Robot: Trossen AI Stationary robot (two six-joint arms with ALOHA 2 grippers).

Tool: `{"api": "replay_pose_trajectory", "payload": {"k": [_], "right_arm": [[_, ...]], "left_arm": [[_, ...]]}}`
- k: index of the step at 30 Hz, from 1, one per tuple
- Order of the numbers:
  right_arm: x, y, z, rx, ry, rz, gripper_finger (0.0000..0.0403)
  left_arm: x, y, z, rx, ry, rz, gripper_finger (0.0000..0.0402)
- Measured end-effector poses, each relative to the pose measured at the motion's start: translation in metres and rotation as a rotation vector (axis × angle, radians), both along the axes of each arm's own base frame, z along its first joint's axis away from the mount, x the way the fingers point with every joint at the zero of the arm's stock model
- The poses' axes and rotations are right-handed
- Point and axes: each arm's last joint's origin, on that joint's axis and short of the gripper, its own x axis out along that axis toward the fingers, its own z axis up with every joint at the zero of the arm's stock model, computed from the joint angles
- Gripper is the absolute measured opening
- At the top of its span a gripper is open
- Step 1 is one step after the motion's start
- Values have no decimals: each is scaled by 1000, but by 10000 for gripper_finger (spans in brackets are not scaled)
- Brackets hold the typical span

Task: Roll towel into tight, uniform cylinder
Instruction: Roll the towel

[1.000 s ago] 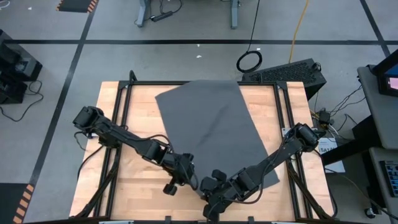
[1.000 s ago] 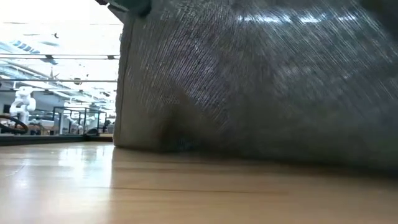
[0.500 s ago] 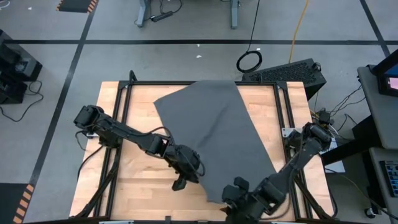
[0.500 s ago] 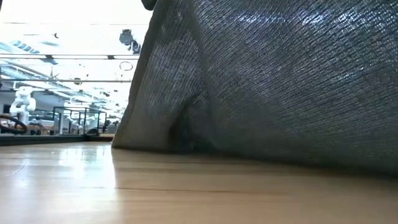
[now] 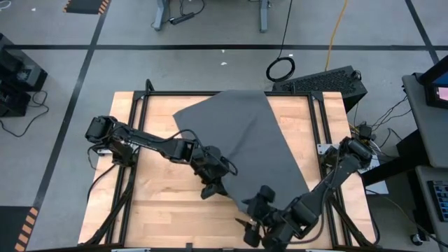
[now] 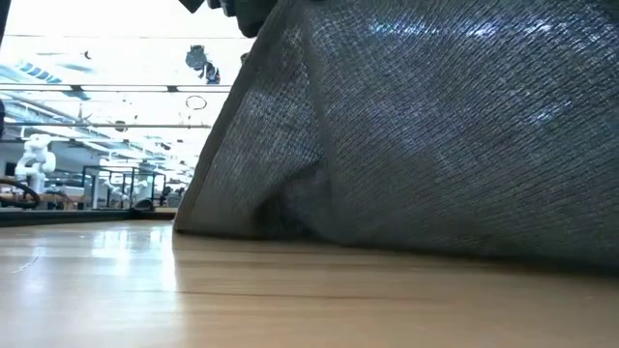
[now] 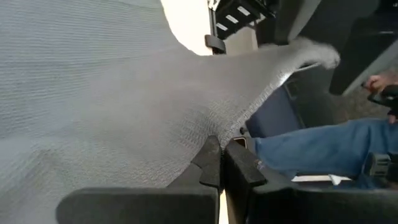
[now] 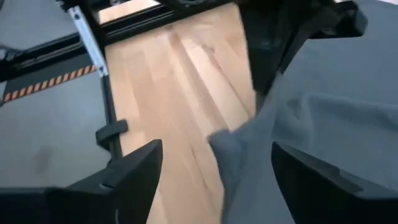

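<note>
- Holding the near left edge of the towel (image 5: 245,150), the left gripper (image 5: 214,187) is clenched on a pinch of cloth and lifts it off the wooden table (image 5: 157,217); in its wrist view the two dark fingers (image 7: 211,163) meet with grey weave gathered between them.
- Just beside it, nearer the table's front edge, the right gripper (image 5: 253,227) stands with its fingers spread wide and loose cloth between them; the towel's near corner (image 8: 233,152) droops free in the gap ahead of that claw.
- Judged from the sag, the cloth is light, limp and soft: it drapes in a slack tent from the left claw down to the tabletop, as the low view shows, so it will not hold a shape unaided.
- It looks grippy rather than slippery, with a coarse visible weave, and not at all fragile.
- The best hold is probably the near edge, one claw at each corner, so the first turn of the roll starts straight and taut.
- A single-point pinch risks a cone-shaped, uneven roll.
- Beyond both claws the towel lies spread flat and skewed across the table, its far corner reaching the back rail.
- It is plain dark grey, a rough rectangle, with a faint diagonal crease; I cannot make out a tag.
- Beyond the left claw's cloth, a seated person's leg (image 7: 311,152) shows.
</note>
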Motion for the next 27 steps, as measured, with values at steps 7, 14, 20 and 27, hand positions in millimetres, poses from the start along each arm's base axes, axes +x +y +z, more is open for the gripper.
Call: {"api": "replay_pose_trajectory", "payload": {"k": [7,14,20,27], "right_arm": [[8,-11,-1,44,0,-69,237],[9,-12,-3,72,43,-45,143],[8,-11,-3,87,64,-29,76],[8,-10,-3,126,63,-37,6]], "left_arm": [[-2,-7,0,4,-11,-44,5],[-2,-9,0,29,-34,-67,5],[-2,-9,0,45,-49,-77,6],[-2,-9,0,58,-62,-87,6]]}}
